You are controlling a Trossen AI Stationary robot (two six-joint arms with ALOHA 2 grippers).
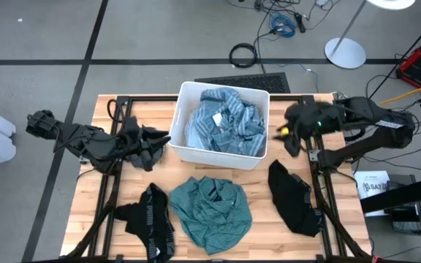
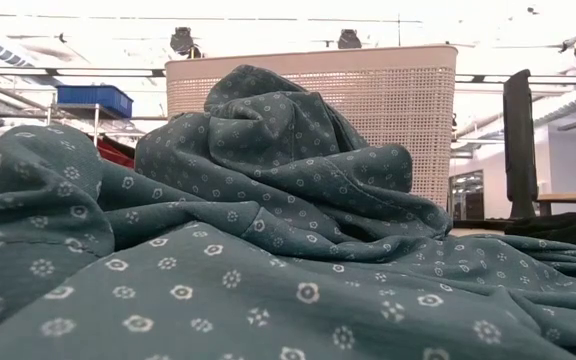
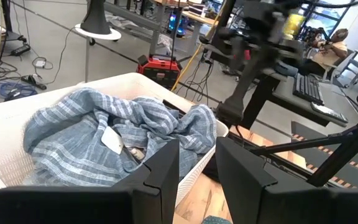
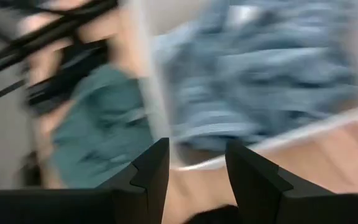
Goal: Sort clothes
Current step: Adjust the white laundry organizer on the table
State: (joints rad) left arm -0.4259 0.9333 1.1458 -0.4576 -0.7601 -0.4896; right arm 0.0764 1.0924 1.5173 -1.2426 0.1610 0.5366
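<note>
Both my grippers, left (image 3: 194,177) and right (image 4: 197,180), empty, fingers parted, flank the white bin (image 1: 188,150). Teal shirt (image 1: 210,204) before it: limp, light (pinch a raised fold).

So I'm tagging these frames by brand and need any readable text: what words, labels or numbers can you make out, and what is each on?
"PUMA": white lettering on the black garment at the table's front left.
White tag on the light blue striped garment in the white bin: too small to read.
White label on the floor right of the table: too blurred to read.

A white bin (image 1: 220,155) sits on the wooden table (image 1: 262,219), cables (image 1: 283,22) lying beyond.
</note>
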